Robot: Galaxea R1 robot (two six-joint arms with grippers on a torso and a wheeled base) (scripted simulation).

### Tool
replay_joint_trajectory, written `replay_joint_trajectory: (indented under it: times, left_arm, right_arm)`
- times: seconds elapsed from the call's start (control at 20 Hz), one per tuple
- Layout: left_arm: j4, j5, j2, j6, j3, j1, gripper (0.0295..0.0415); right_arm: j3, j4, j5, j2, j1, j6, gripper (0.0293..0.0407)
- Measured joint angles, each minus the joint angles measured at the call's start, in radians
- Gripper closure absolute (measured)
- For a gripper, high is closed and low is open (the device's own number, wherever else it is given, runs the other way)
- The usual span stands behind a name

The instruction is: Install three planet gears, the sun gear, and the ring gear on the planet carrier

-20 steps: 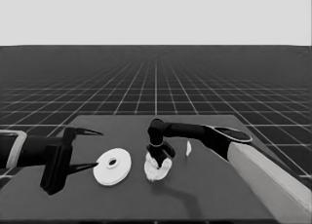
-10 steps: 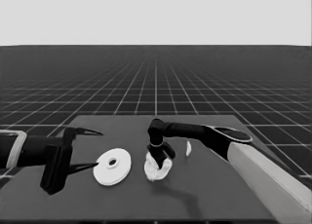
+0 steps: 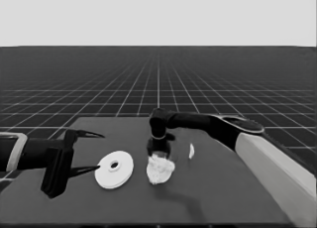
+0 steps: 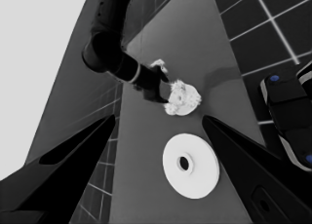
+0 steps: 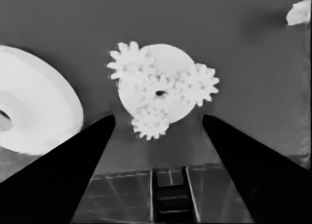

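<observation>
Four small gears [image 5: 158,95] sit meshed on the smaller round part [image 5: 168,63] near the middle of the bench [image 3: 223,198], three around a centre one. The right hand [image 5: 158,136] hangs open above them, empty. The larger round part [image 3: 114,169] lies just beside, toward the left end, just beyond the open fingers of the parked left hand [image 3: 81,151]. A thin white piece [image 3: 191,150] lies near, toward the right edge.

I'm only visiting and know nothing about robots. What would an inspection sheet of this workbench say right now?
Surface: dark table, flat.
Job's things: smaller round part carries four gears, three around a middle one. Larger round part lies flat beside it, not yet on top.
Clutter: thin white piece lies apart on the table.
Grippers: right gripper hovers open above the gears, holding nothing. Left gripper waits open over the table's left end, by the larger round part.
Cables: nothing seen.
Surroundings: gridded floor, dark machinery with blue lights past the table's edge.
</observation>
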Motion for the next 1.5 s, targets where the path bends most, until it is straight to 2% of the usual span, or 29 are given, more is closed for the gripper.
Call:
replay_joint_trajectory:
  times: [0.3,0.35,0.4,0.45,0.55,0.8,0.85,0.9,0.95,1.0,1.05,1.1,1.2,1.3,1.35,1.4,1.5]
  left_arm:
    - [0.000,0.000,0.000,0.000,0.000,0.000,0.0326]
    - [0.000,0.000,0.000,0.000,0.000,0.000,0.0326]
    - [0.000,0.000,0.000,0.000,0.000,0.000,0.0326]
    - [0.000,0.000,0.000,0.000,0.000,0.000,0.0326]
    - [0.000,0.000,0.000,0.000,0.000,0.000,0.0326]
    - [0.000,0.000,0.000,0.000,0.000,0.000,0.0326]
    - [0.480,0.413,0.185,-0.486,-0.066,0.181,0.0319]
    - [0.430,0.836,0.413,-0.985,-0.207,0.236,0.0305]
    - [0.188,0.928,0.544,-1.281,-0.409,0.243,0.0307]
    - [0.026,0.900,0.604,-1.401,-0.582,0.251,0.0315]
    - [-0.070,0.873,0.638,-1.445,-0.703,0.259,0.0321]
    - [-0.127,0.858,0.661,-1.459,-0.785,0.265,0.0324]
    - [-0.182,0.846,0.685,-1.462,-0.872,0.271,0.0326]
    - [-0.202,0.843,0.695,-1.460,-0.907,0.274,0.0326]
    - [-0.128,0.803,0.707,-1.448,-0.940,0.354,0.0326]
    - [-0.087,0.777,0.719,-1.436,-0.972,0.411,0.0326]
    - [-0.053,0.750,0.735,-1.420,-1.012,0.458,0.0326]
  right_arm:
    - [0.004,0.016,0.001,-0.002,0.015,-0.122,0.0315]
    - [0.460,-0.202,0.150,-0.278,-0.109,-0.540,0.0295]
    - [0.810,-0.333,0.236,-0.701,-0.227,-0.805,0.0305]
    - [1.016,-0.410,0.286,-0.964,-0.291,-0.961,0.0311]
    - [1.212,-0.482,0.335,-1.195,-0.344,-1.107,0.0315]
    - [1.308,-0.518,0.359,-1.301,-0.367,-1.178,0.0315]
    - [1.311,-0.519,0.360,-1.304,-0.367,-1.180,0.0315]
    - [1.312,-0.520,0.361,-1.306,-0.368,-1.182,0.0315]
    - [1.313,-0.520,0.361,-1.307,-0.368,-1.183,0.0315]
    - [1.314,-0.520,0.361,-1.308,-0.368,-1.183,0.0315]
    - [1.314,-0.520,0.361,-1.308,-0.368,-1.183,0.0315]
    - [1.314,-0.520,0.361,-1.308,-0.368,-1.183,0.0315]
    - [1.315,-0.520,0.361,-1.309,-0.368,-1.184,0.0315]
    - [1.315,-0.521,0.361,-1.309,-0.368,-1.184,0.0315]
    - [1.315,-0.521,0.361,-1.309,-0.368,-1.184,0.0315]
    - [1.315,-0.521,0.361,-1.309,-0.368,-1.184,0.0315]
    - [1.315,-0.521,0.361,-1.309,-0.368,-1.184,0.0315]
